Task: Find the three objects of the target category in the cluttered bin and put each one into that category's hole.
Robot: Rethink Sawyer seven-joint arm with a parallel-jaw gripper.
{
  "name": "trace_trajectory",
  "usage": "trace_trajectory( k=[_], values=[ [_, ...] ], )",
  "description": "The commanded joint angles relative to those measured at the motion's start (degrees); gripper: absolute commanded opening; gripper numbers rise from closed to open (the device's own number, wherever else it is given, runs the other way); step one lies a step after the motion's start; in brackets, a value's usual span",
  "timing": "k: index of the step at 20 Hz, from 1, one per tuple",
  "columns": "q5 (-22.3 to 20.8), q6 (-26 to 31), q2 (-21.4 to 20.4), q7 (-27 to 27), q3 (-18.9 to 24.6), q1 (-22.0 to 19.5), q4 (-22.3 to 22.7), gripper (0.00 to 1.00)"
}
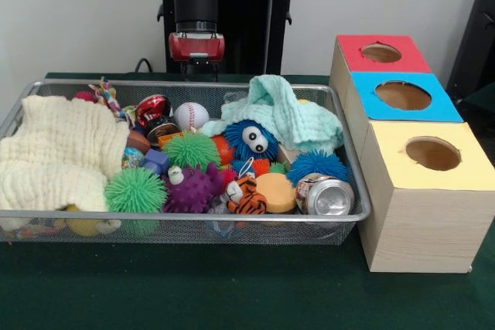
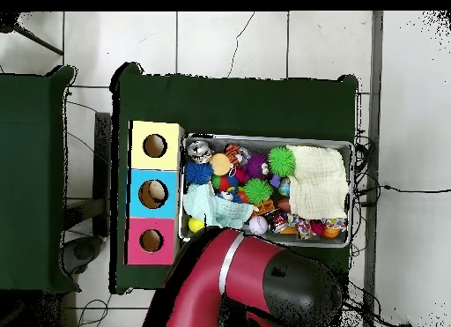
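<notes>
A dark green worktop [image 1: 232, 291] stands before a pale wall, on a white tiled floor in the overhead view. Largest on it is the red and black Sawyer arm [image 1: 193, 5], hanging above the far rim of the wire bin [image 1: 186, 220]; its pincer [image 1: 196, 69] sits just behind that rim, wide open and holding nothing. The bin is heaped: a cream cloth [image 1: 58, 152] at one end, a mint cloth [image 1: 290, 113] draped at the other, and between them green spiky balls [image 1: 135, 189], a purple spiky ball [image 1: 193, 188], a blue fuzzy toy with big eyes [image 1: 251, 141], a toy tiger [image 1: 246, 195], a baseball [image 1: 190, 116] and a dented drinks can [image 1: 325, 195]. Just beside the bin stands a wooden box [image 1: 421, 222] with three round holes, topped red [image 1: 380, 52], blue [image 1: 402, 96] and yellow [image 1: 431, 153]. The overhead view shows something pale inside the blue hole, so one object may already be sorted, though what it is cannot be made out; the other two holes look dark. The task appears early, with most of the search left. Which things form the target category is not evident; they presumably lie among the bin's clutter. No brand, label or writing is legible.
</notes>
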Motion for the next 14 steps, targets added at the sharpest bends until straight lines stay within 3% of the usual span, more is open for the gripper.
trace_trajectory(
  k=[1,7,14],
  values=[
    [-1.2,32.8,7.8,5.1,8.2,2.0,-8.1,1.00],
    [-7.0,38.6,-0.9,4.7,8.4,4.6,-3.6,1.00],
    [-8.5,35.7,-1.4,3.8,6.5,8.1,-2.4,1.00]
  ],
)
